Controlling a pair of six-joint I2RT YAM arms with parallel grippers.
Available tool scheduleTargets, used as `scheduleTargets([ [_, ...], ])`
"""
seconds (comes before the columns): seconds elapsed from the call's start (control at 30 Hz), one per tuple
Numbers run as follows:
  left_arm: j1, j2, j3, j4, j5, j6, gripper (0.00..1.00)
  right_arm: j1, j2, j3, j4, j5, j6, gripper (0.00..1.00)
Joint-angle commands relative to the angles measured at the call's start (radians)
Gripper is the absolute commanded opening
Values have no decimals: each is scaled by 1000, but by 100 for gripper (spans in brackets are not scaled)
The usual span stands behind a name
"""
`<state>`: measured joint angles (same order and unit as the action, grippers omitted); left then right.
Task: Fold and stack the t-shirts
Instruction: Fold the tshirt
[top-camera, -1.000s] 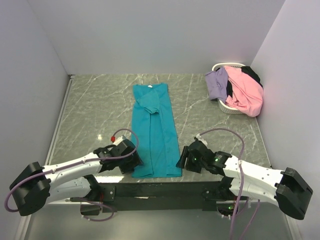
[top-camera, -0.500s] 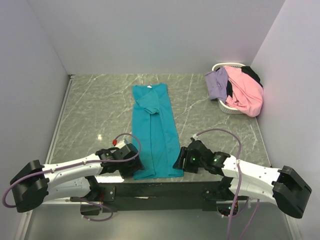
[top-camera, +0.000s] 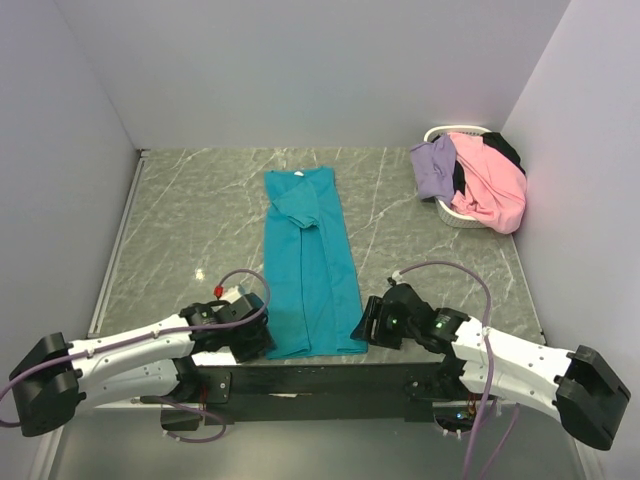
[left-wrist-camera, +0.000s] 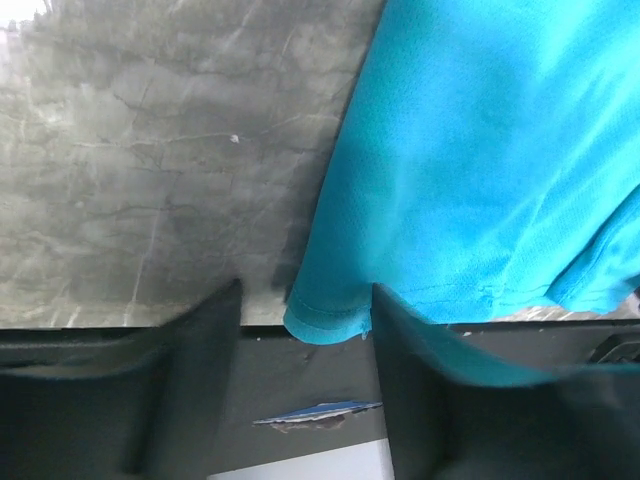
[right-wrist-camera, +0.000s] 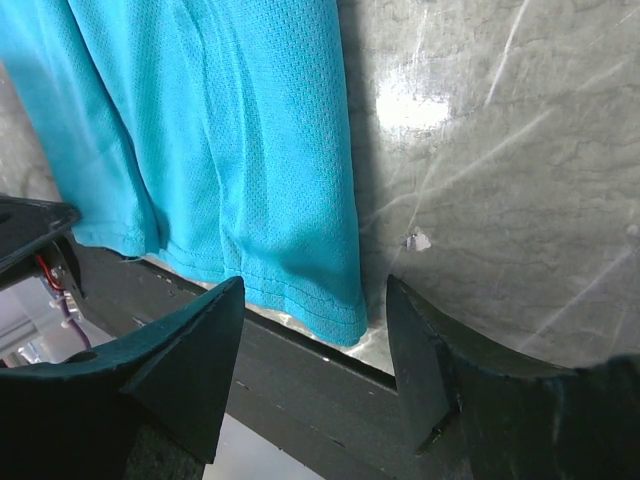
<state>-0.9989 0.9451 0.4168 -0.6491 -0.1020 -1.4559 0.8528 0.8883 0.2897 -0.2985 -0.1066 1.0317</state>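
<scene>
Left arm (top-camera: 130, 350): we see it lying low along the near edge of the table (top-camera: 190, 215), its white forearm angled inward and its black wrist turned toward the shirt's near left corner.
Left gripper (left-wrist-camera: 305, 300): the jaws stand apart. In the wrist view, the two dark, wedge-shaped fingers (left-wrist-camera: 200, 360) flank the stitched hem corner without pinching it.
Right arm (top-camera: 510, 355): we see a mirrored pose, with the forearm low and slanting inward and the wrist at the shirt's near right corner.
Right gripper (right-wrist-camera: 315, 295): the jaws are spread, with one matte black finger on each side of the hem corner. We see no cloth clamped.
Teal t-shirt (top-camera: 308, 265): it lies flat at the table's centre, folded into a long narrow strip. The collar is at the far end, a sleeve is folded over the upper part, and the hem reaches the near edge. The knit is a fine mesh with a double-stitched hem.
Table: the surface is grey-green and marble-veined, and glossy enough to show a glare patch.
Basket (top-camera: 455, 130): it is white and round and stands at the far right corner.
Other shirts: we see a pink t-shirt (top-camera: 490, 185), a lavender t-shirt (top-camera: 433, 165) and a black t-shirt (top-camera: 503, 148) heaped in the basket and spilling over its rim.
</scene>
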Motion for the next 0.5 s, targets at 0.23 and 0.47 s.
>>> scheduleTargets([
  [0.23,-14,161,-13,71,2,51,25,-8,81,-32,36,-13,-16,65],
  [0.47,-15,198,14,109,-2,55,1,-8,110,-46,119,-56,-24,40],
])
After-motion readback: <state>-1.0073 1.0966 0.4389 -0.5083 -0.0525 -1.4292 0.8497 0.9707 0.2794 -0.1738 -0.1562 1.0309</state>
